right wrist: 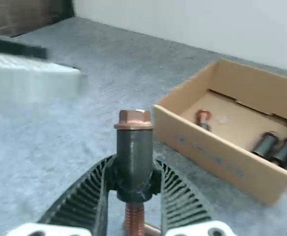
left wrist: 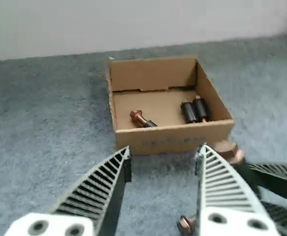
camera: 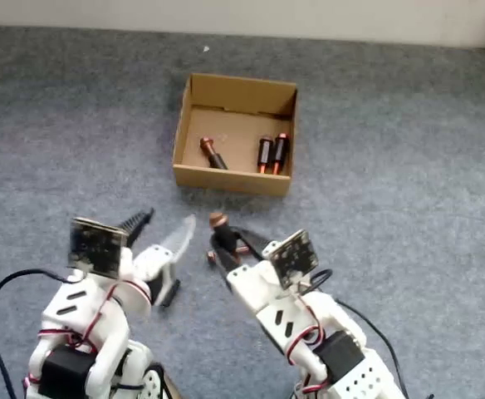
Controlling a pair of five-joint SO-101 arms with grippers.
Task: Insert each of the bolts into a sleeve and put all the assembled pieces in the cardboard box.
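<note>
The cardboard box (camera: 230, 179) stands at the middle back with three sleeved bolts lying in it: one on the left (camera: 213, 153) and two side by side (camera: 272, 153) on the right. My right gripper (right wrist: 133, 172) is shut on a black sleeve with a copper bolt through it (right wrist: 133, 147), held upright in front of the box (right wrist: 207, 142). In the high view that piece (camera: 220, 233) sits just short of the box's front wall. My left gripper (left wrist: 164, 150) hangs open and empty just left of it, facing the box (left wrist: 168, 140). A loose copper bolt (left wrist: 185, 224) lies on the carpet below the held piece.
Grey carpet (camera: 392, 166) covers the whole work surface, with room on both sides of the box. A pale wall (camera: 309, 17) runs along the back. The two grippers (camera: 161, 229) (camera: 226, 245) are close together in front of the box.
</note>
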